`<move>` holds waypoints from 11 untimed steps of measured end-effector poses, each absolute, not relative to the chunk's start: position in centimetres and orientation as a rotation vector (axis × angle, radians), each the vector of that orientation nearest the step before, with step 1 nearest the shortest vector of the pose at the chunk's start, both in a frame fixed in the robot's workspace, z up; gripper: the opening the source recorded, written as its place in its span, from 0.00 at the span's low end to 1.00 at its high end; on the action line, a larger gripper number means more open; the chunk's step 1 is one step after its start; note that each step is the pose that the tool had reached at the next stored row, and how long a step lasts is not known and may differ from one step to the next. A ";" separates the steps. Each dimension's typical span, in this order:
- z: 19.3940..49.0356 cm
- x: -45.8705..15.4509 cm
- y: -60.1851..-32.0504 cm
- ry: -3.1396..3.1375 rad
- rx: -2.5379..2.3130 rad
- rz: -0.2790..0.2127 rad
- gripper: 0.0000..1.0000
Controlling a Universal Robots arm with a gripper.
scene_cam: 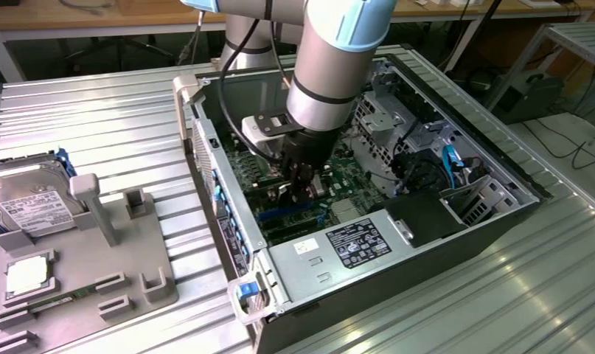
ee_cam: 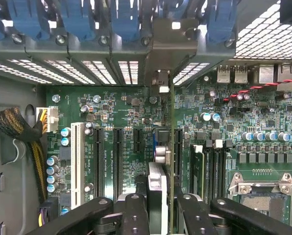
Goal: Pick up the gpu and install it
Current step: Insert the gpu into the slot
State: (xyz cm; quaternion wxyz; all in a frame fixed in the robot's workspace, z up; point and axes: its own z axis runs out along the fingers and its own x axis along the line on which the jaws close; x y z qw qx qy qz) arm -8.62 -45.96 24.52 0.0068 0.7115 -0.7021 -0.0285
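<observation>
The arm (scene_cam: 326, 66) comes down steeply from the top of the exterior view, its silver forearm and pale blue joint plunging straight into the open computer case (scene_cam: 376, 184), wrist pointed down at the motherboard (scene_cam: 346, 184). The gripper (scene_cam: 302, 184) is deep inside the case, just above the board.

That case lies on its side on a ribbed metal worktop (scene_cam: 100, 125), side panel off. Towards the exterior view's left sits a grey fixture tray (scene_cam: 91, 258), carrying a hard drive (scene_cam: 26, 203) with a white label and a small square cpu chip (scene_cam: 26, 274). Behind the worktop, wooden benches and trailing cables.

Now the wrist view, and here is the detail: the gripper (ee_cam: 161, 205) has its black fingers (ee_cam: 136, 215) drawn in narrow, clamped on the gpu (ee_cam: 170, 161), which is seen edge-on as a thin green line running up the board. The card stands upright over the black expansion slots (ee_cam: 117, 161), next to a white slot (ee_cam: 77, 156), its silver bracket (ee_cam: 173, 49) up against the case's rear slot openings under a row of blue clips (ee_cam: 77, 19). An open cpu socket (ee_cam: 258, 193) shows off to one side, and a braided cable (ee_cam: 18, 132) on the other.
</observation>
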 end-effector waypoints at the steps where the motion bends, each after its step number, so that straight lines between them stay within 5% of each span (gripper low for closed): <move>1: 24.5 -8.6 -46.0 -2.193 2.228 -0.089 0.28; 11: 24.5 -8.5 -46.0 -2.191 2.230 -0.089 0.28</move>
